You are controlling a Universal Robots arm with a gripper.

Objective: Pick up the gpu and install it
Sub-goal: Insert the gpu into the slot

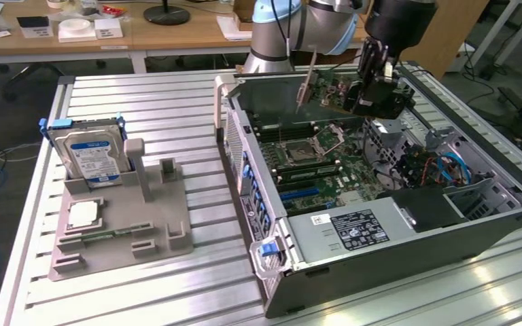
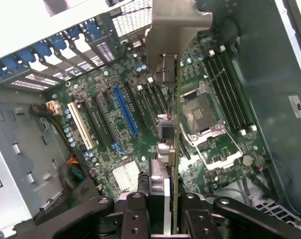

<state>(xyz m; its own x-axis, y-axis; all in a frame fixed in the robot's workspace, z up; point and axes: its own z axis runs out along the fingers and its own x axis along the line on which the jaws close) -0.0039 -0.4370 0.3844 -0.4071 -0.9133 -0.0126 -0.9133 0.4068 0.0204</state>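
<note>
While the gpu [image 1: 334, 92] hangs over the open computer case [image 1: 406, 261], it is clear of everything below: in the exterior view it shows in front of the case's far wall, well apart from the motherboard [image 1: 314, 153]. The gripper [image 1: 372, 89] is clamped on the card, jaws closed to the board's thickness, holding it at the end away from the pale metal bracket [image 1: 304, 87]. In the wrist view the gripper [image 2: 167, 201] has the gpu [image 2: 174, 144] edge-on, bracket [image 2: 176, 30] at the far end, nearest the slotted rear wall of the case. Below the card lies the motherboard [image 2: 133, 129], with open air in between. The row of expansion slots, including the blue slot [image 2: 125, 112] and the white slot [image 2: 80, 124], lies to one side of the card's edge, the CPU socket [image 2: 200, 113] to the other. In the exterior view the power supply [image 1: 352, 227] fills the near end of the case, the cable bundle [image 1: 442, 170] its right side. The hard drive [image 1: 89, 155] stands in the grey fixture [image 1: 166, 234] on the slatted table [image 1: 152, 102], well apart from the case.
</note>
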